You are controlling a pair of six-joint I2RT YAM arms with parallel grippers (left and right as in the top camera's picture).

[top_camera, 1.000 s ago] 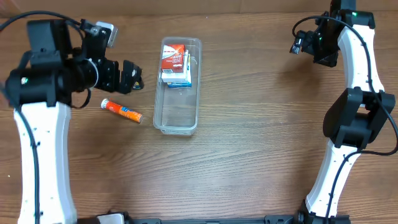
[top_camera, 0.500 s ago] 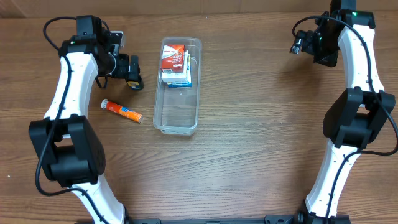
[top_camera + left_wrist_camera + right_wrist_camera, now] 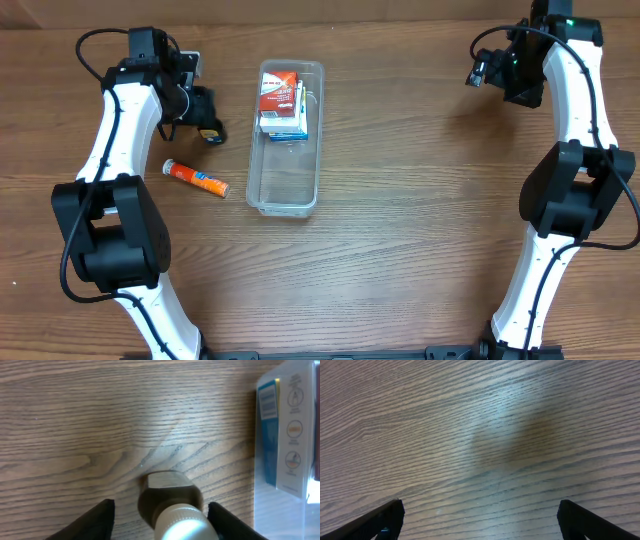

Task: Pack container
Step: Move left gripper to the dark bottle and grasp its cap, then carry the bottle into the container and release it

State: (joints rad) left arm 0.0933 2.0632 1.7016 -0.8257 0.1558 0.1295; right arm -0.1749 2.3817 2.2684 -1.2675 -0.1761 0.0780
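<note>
I see the container (image 3: 283, 185) lying on the table (image 3: 400, 250) with its long axis running 12 to 6. Boxes (image 3: 282, 103) are stacked in its 12 o'clock end, and the 6 o'clock end is bare. An orange tube (image 3: 196, 178) lies on the wood at the container's 9 o'clock, apart from it. My left gripper (image 3: 210, 128) sits near the container's 10 o'clock. Its fingers (image 3: 97, 521) are spread with nothing pinched, and a small bottle with a white cap is between them. My right gripper (image 3: 480, 525) is well off at 2 o'clock, over bare wood, its fingers wide apart.
</note>
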